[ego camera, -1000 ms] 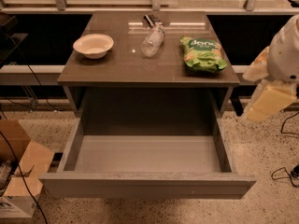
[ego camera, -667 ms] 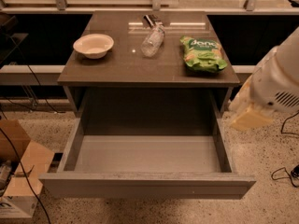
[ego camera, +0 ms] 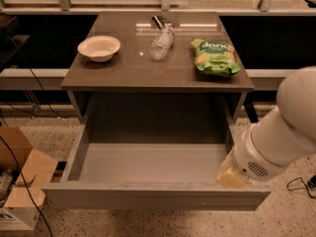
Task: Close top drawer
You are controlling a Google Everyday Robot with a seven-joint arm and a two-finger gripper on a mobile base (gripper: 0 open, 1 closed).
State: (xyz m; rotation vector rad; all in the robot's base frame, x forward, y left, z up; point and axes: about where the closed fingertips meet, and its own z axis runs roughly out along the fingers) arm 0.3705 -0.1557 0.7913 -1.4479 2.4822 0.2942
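The top drawer (ego camera: 155, 197) is pulled far out of the grey cabinet (ego camera: 128, 73). Its long plain front faces me and its lighter grey inner floor (ego camera: 148, 163) is bare. My white arm (ego camera: 289, 127) comes in from the right. Its yellowish gripper end (ego camera: 231, 176) sits at the drawer's front right corner, over the right side wall and just behind the front panel. Whether it touches the drawer I cannot tell.
On the cabinet top lie a white bowl (ego camera: 98, 47), a clear plastic bottle on its side (ego camera: 161, 42) and a green snack bag (ego camera: 215, 57). A cardboard box (ego camera: 19, 181) stands on the floor at left. A cable (ego camera: 298, 184) lies on the floor at right.
My arm has swung left and down from beside the cabinet's right side to the drawer's front right corner. The drawer has not moved.
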